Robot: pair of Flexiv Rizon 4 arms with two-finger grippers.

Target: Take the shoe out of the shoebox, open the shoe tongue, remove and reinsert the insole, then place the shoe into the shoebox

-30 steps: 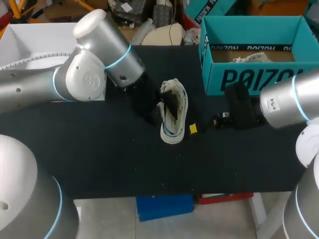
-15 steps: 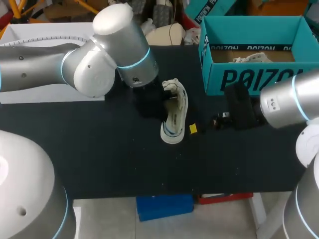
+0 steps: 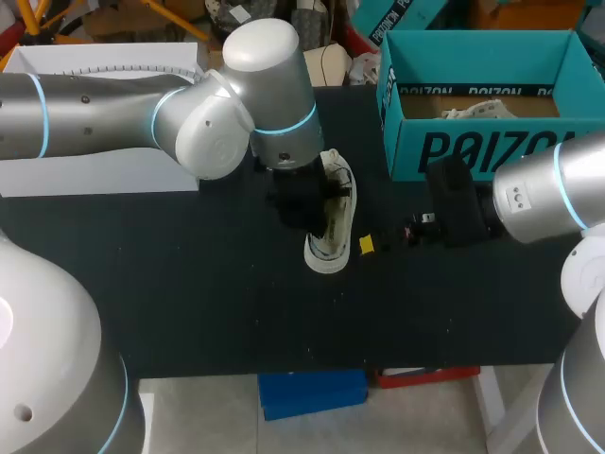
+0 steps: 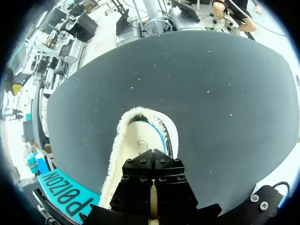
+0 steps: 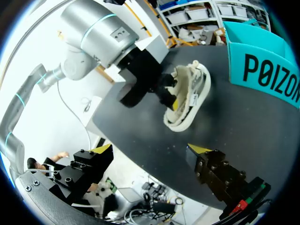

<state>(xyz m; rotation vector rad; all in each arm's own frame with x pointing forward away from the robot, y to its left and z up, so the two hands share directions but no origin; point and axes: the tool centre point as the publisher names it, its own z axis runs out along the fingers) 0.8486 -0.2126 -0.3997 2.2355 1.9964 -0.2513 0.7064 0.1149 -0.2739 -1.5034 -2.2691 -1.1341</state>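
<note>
Even overhead light on a dull black table, with little glare

In the head view the table (image 3: 189, 284) takes the light without sheen from its near edge to its far one. The left arm (image 3: 255, 85) carries soft white highlights on its rounded silver shell, and the right arm (image 3: 548, 194) a fainter one. The white shoe (image 3: 336, 213) shows brightly near the table's middle and throws only a faint, soft-edged shadow. The teal shoebox (image 3: 473, 147) at the far right corner is evenly lit, its floor slightly shaded by its walls. In the left wrist view the table looks greyer and flecked, its edges bowed, and the left gripper (image 4: 153, 157) is a dark, unlit mass.
</note>
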